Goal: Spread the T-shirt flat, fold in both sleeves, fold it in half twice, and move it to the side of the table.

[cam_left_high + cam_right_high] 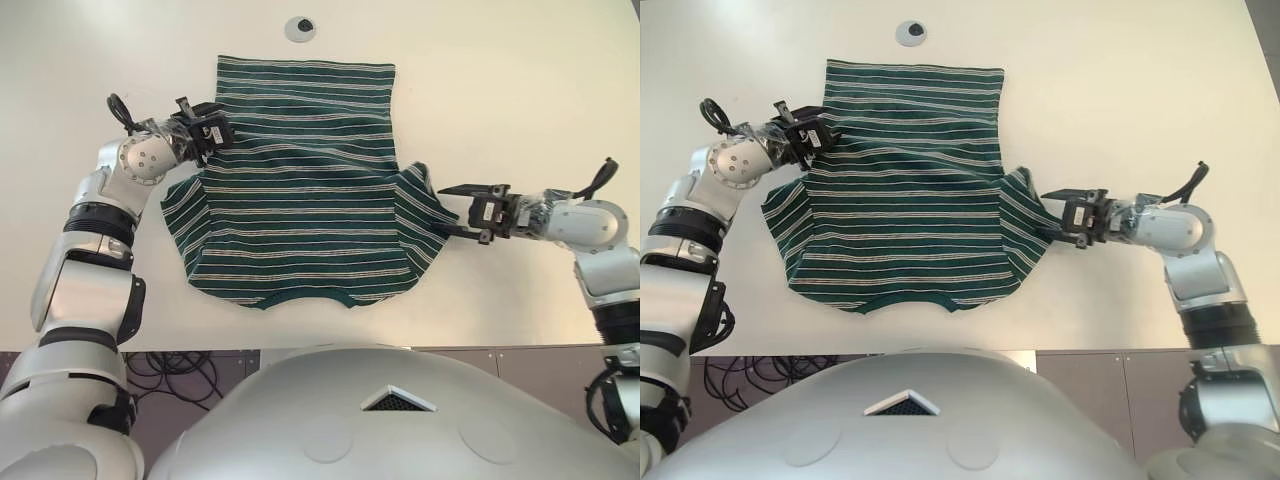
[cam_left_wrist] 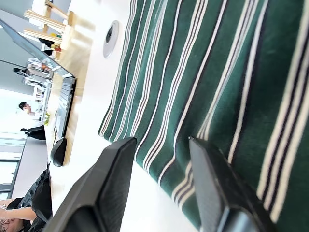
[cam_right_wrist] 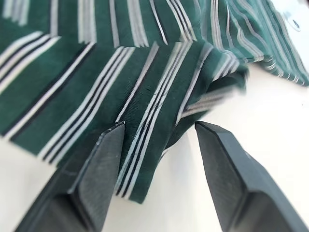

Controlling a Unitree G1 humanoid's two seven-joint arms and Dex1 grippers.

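T-shirt [image 1: 305,190]: lying spread on counter [image 1: 520,90]
left gripper [image 2: 161,141]: jaws gaping at shirt's left edge
right gripper [image 1: 445,210]: jaws gaping around sleeve

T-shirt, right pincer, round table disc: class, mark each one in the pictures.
T-shirt [image 1: 300,180], left eye view, middle of its striped body.
right pincer [image 1: 445,210], left eye view, midway between its open fingertips.
round disc [image 1: 300,29], left eye view, its centre.
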